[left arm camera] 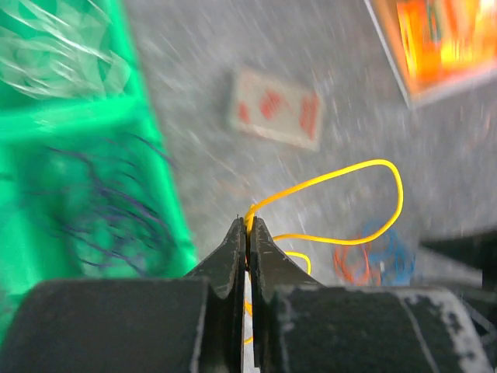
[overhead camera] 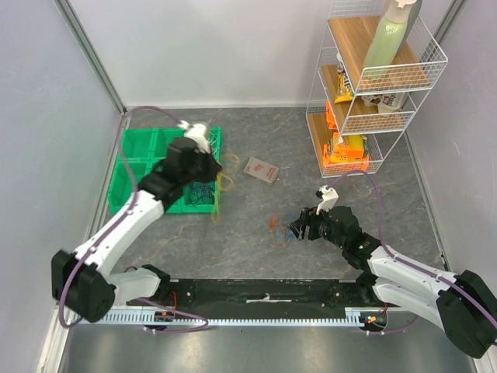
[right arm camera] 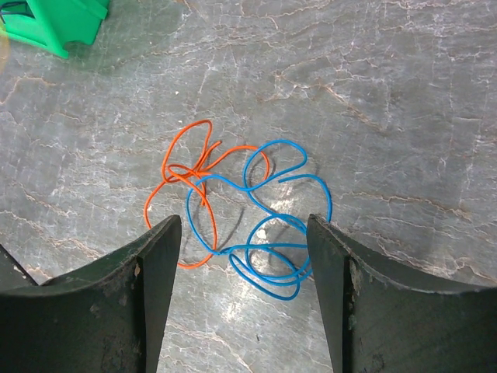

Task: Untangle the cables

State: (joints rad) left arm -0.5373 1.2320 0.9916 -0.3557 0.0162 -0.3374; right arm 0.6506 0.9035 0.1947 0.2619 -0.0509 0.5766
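My left gripper is shut on a thin yellow cable, which loops out to the right from between its tips. From above, this gripper is at the right edge of the green bin, and the yellow cable hangs below it. Dark purple cables lie in the bin's near right compartment. An orange-red cable and a blue cable lie tangled together on the table. My right gripper hovers open just above them, with the blue loops between its fingers.
A small red-and-white card packet lies on the table right of the bin. A white wire shelf rack with snack packets and a bottle stands at the back right. Walls close in the table on the left, back and right.
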